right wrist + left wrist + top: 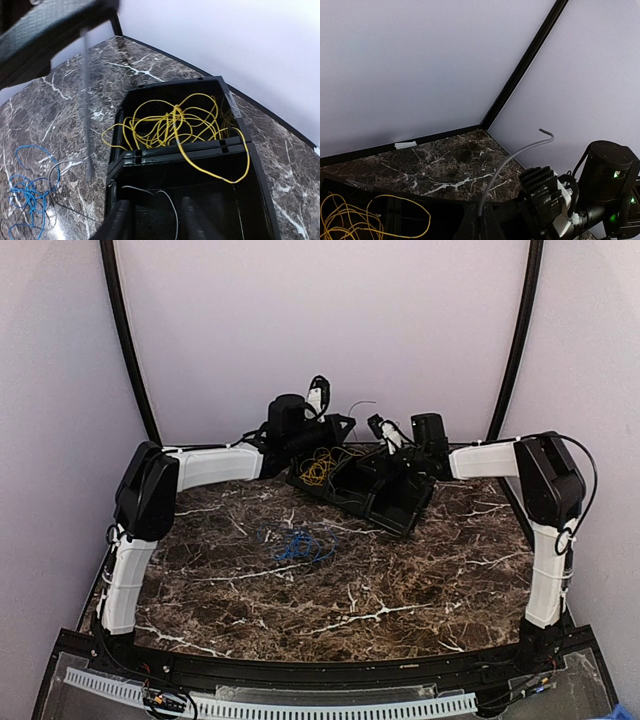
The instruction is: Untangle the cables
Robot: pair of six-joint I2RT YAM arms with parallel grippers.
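Note:
The yellow cable (175, 122) lies in a loose tangle in the far compartment of a black box (235, 112); one loop hangs over the divider into the near compartment. It also shows in the top view (318, 468) and the left wrist view (350, 217). The blue cable (300, 545) lies coiled on the marble table in front of the box, and shows in the right wrist view (25, 187). My left gripper (481, 222) is shut on a thin grey wire (520, 152) that curves upward. My right gripper (152, 222) is open over the near compartment, with a thin grey wire (167, 197) lying between its fingers.
The black box (395, 502) sits at the back centre of the marble table (420, 580). Both wrists crowd together above it, the left (335, 428) and the right (385, 468). Black frame poles (125, 340) stand at the back corners before white walls.

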